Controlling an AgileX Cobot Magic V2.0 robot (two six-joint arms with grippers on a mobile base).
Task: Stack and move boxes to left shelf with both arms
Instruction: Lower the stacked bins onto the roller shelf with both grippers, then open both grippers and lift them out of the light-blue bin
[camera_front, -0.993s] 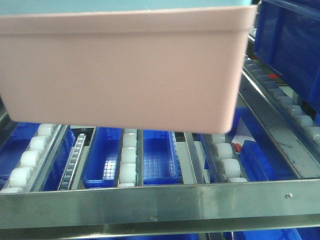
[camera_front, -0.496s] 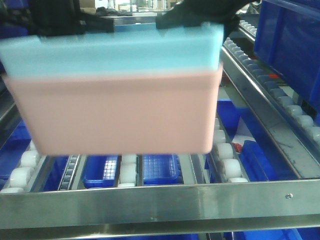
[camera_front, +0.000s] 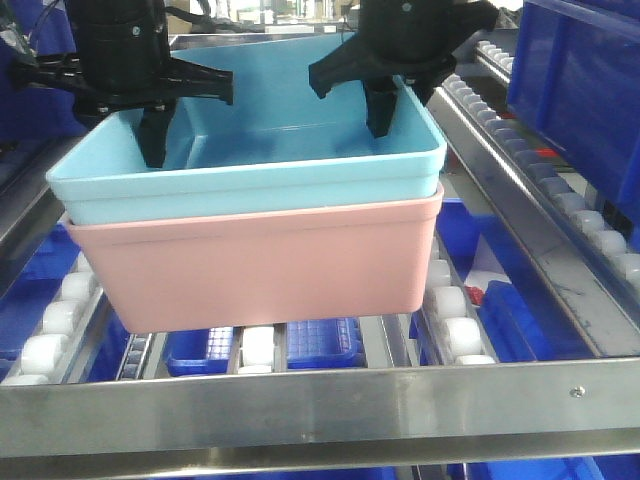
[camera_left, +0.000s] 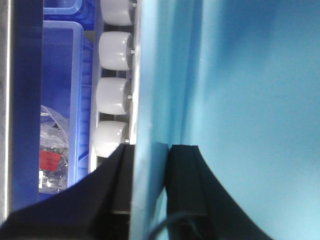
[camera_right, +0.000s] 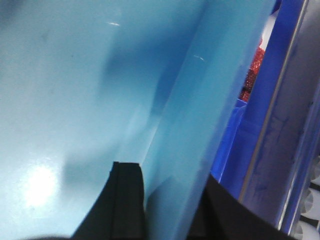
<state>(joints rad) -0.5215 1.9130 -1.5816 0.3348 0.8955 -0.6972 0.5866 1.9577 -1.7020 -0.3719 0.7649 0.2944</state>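
Note:
The light blue bin (camera_front: 300, 150) sits nested inside the salmon pink bin (camera_front: 260, 260). The stack is slightly tilted, right side higher, in the left shelf lane, behind the steel front bar (camera_front: 320, 400), down at the white rollers (camera_front: 455, 335); I cannot tell whether it touches them. My left gripper (camera_front: 152, 140) straddles the blue bin's left wall, one finger inside and one outside, shut on it (camera_left: 150, 155). My right gripper (camera_front: 385, 115) is shut on the right wall (camera_right: 172, 195) in the same way. The blue bin (camera_right: 75, 100) is empty.
A dark blue crate (camera_front: 580, 90) stands on the neighbouring lane at the right, past a sloping roller rail (camera_front: 540, 240). More blue crates (camera_front: 320, 340) lie below the lane. Beside the left wall are rollers (camera_left: 112, 95) and a crate holding a plastic bag (camera_left: 55, 150).
The stacked bins have moved away from the camera and down into the shelf lane, with both grippers still on the walls. The blue bin's inside and both arms have come into view.

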